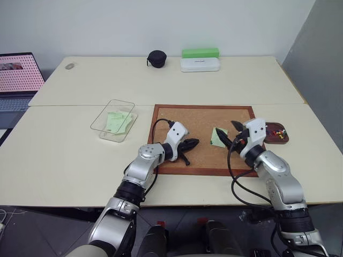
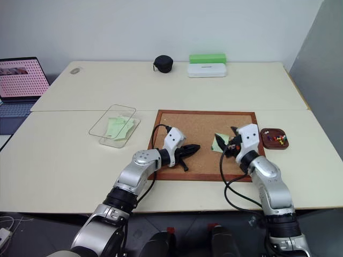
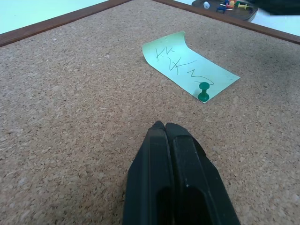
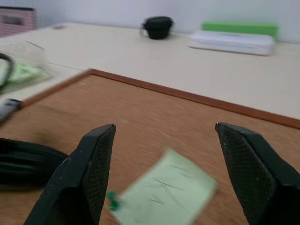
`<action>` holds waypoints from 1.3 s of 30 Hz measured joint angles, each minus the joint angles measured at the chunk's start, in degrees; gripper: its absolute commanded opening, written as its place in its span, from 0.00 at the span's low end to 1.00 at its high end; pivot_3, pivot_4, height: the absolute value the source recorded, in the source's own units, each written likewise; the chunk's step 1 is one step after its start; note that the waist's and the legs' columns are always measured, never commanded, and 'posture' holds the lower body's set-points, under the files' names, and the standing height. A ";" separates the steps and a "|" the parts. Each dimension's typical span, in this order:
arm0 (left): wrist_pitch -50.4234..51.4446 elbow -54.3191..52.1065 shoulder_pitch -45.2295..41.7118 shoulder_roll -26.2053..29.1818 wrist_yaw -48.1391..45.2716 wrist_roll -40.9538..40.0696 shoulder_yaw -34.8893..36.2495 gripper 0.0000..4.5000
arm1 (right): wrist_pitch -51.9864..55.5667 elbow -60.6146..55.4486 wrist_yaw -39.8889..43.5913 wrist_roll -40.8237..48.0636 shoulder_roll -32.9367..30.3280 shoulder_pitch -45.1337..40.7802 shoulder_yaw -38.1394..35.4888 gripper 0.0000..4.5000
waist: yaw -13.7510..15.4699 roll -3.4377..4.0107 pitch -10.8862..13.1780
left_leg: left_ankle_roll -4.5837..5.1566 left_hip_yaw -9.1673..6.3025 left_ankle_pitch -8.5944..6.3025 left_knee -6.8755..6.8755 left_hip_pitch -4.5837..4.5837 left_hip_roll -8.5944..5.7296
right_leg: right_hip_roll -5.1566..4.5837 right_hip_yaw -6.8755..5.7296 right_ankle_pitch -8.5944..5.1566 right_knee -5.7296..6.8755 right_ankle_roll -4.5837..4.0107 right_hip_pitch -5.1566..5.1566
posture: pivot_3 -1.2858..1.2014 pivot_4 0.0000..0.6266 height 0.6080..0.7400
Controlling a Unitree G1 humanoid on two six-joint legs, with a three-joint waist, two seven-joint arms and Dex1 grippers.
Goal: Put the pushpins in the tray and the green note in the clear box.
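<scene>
We are lining up the right gripper [image 4: 164,173], jaws spread wide, over the green pushpin [image 3: 204,91] fixing the green note [image 3: 187,65] to the cork board [image 1: 203,115], so we should grip its head squarely, while the left gripper [image 3: 164,129] is resting closed nearby.

Left gripper [image 1: 192,143] closed (right gripper [image 4: 161,176] agape)

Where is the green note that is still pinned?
In the left eye view the green note lies on the cork board, toward its right side, held by a green pushpin, just ahead of the open right claw.
</scene>
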 measured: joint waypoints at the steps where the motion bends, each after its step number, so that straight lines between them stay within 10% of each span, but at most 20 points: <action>1: 0.01 -0.01 0.00 0.00 0.00 -0.01 0.00 0.00 | 0.25 -0.01 0.35 -0.36 0.12 0.05 1.13 0.80 | 0.00 0.00 0.00 | 0.00 0.01 0.00 0.00 0.00 0.00 | 0.00 0.01 0.00 0.00 0.00 0.00 | 0.52 0.24 1.00; 11: 0.29 -0.19 0.00 0.14 -0.08 -0.05 0.02 0.00 | -0.61 6.65 1.74 -5.24 -0.04 0.19 4.48 0.80 | 0.00 0.00 0.00 | 0.00 0.02 0.00 0.00 0.00 0.00 | 0.00 0.01 0.00 -0.02 0.00 0.00 | 0.52 0.24 1.00; 29: 0.92 -0.59 0.08 0.19 -0.09 -0.07 0.00 0.00 | -2.63 11.23 3.79 -7.45 1.07 -2.31 5.04 0.03 | -0.01 0.00 0.00 | 0.00 0.01 0.00 0.00 0.00 0.00 | 0.00 0.00 0.00 -0.01 0.00 0.00 | 0.52 0.24 1.00; 39: 0.89 -0.67 0.11 0.18 -0.15 -0.08 -0.03 0.00 | -2.81 10.98 4.08 -7.40 1.34 -2.13 4.52 0.00 | -0.01 0.00 0.00 | 0.00 0.01 0.00 0.00 -0.01 0.00 | 0.00 0.01 0.00 -0.01 0.00 -0.01 | 0.52 0.24 1.00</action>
